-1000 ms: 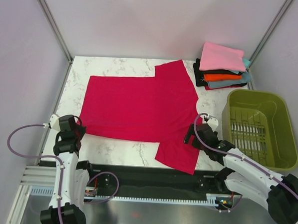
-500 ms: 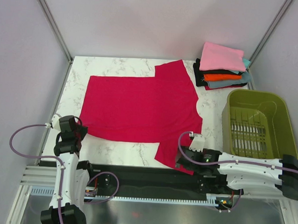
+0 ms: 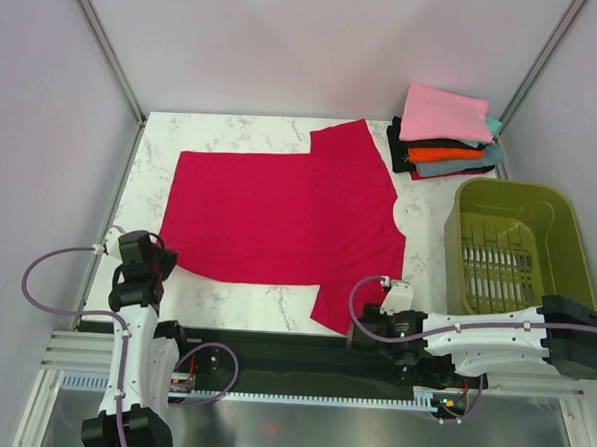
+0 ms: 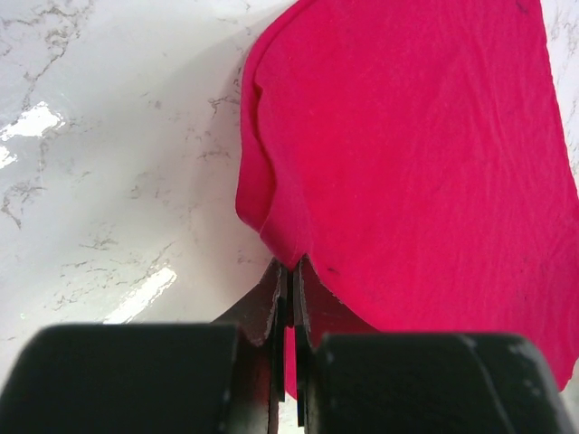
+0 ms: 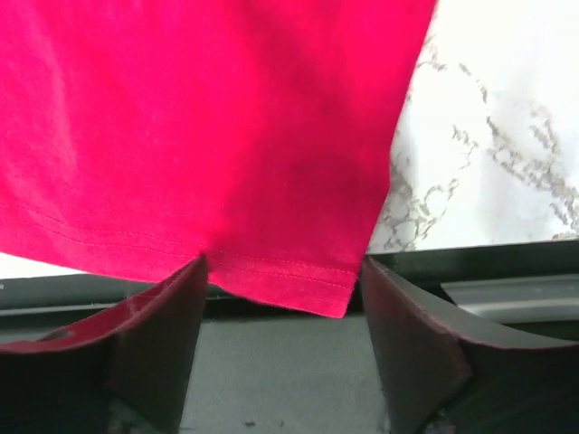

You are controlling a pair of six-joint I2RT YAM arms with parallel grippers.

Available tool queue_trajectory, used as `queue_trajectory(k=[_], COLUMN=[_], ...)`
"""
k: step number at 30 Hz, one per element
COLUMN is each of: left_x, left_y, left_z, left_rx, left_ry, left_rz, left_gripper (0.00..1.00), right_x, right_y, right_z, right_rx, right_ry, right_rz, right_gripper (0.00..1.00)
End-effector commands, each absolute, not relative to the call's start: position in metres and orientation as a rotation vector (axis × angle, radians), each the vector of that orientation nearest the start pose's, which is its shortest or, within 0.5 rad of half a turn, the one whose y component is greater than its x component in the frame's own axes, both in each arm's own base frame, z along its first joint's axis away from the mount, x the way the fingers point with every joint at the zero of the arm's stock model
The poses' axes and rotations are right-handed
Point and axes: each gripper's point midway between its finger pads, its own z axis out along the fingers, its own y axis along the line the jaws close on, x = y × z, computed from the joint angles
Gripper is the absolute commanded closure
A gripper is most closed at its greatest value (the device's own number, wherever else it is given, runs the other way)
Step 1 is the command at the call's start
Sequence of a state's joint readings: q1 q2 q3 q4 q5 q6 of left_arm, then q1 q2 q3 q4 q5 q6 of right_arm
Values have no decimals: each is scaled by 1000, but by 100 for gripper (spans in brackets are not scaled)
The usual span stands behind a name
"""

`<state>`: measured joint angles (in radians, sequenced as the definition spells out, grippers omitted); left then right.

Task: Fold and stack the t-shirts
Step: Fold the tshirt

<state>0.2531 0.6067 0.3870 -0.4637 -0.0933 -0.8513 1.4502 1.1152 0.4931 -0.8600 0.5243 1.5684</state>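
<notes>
A large crimson-red t-shirt [image 3: 279, 212] lies spread flat across the marble table, one sleeve reaching over the table's near edge. My left gripper [image 3: 158, 259] is shut on the shirt's near left corner [image 4: 271, 237], the cloth pinched between its fingertips. My right gripper [image 3: 361, 330] is open at the near edge, its fingers [image 5: 163, 312] on either side of the hanging sleeve hem [image 5: 280, 271]. A stack of folded t-shirts [image 3: 445, 133], pink on top with orange, black and teal-grey below, sits at the back right.
An olive-green plastic basket [image 3: 517, 255] stands on the right of the table. A dark rail [image 3: 292, 355] runs along the near edge below the table. White marble shows at the left [image 3: 152, 146] and between shirt and basket.
My right arm swung down from beside the shirt's right side to the near edge and now straddles the hanging sleeve hem. The left gripper stayed on its corner.
</notes>
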Motion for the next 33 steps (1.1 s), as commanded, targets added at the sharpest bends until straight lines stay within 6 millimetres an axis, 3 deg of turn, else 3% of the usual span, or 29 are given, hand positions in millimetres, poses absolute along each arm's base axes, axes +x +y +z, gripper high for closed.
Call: queue_trajectory(k=[1,5,10,11,15,18,19,21,22,25,31,33], left_x=[236,236,236,236,236,237,237,238,240,243,245,248], left_y=[44,44,45,45,45,41,39,36,34,26,27,26], left_z=[97,96,97,97,100,111,113,122,130,152,173,168], left_rx=[-1200,-1201,-1200,-1200,-1189,-1147,-1142,-1108,-1084,-985,-830,-804], left_ry=[1868,1867,1864,1865,1870,1888,1897,1903,1906,1918,1970,2020], left_rz=[-241,-239,-234,-234,-230,-245,-259,-275,-287,-320,-268,-266], left_gripper=[95,95,95,95,95,96,96,96,96,96,96,96], right_x=[82,79,75,76,81,93,99,113,121,140,196,212], right_y=[153,155,155,155,156,159,167,164,171,175,176,181], right_z=[15,13,12,12,21,46,64,87,106,136,170,180], right_rx=[263,232,213,214,229,242,254,237,261,238,221,183], right_ry=[2530,2554,2574,2571,2536,2460,2425,2338,2303,2234,2162,2141], right_rz=[127,119,125,131,166,188,224,203,233,218,166,158], right_gripper=[27,36,56,70,100,100,100,100,100,100,100,100])
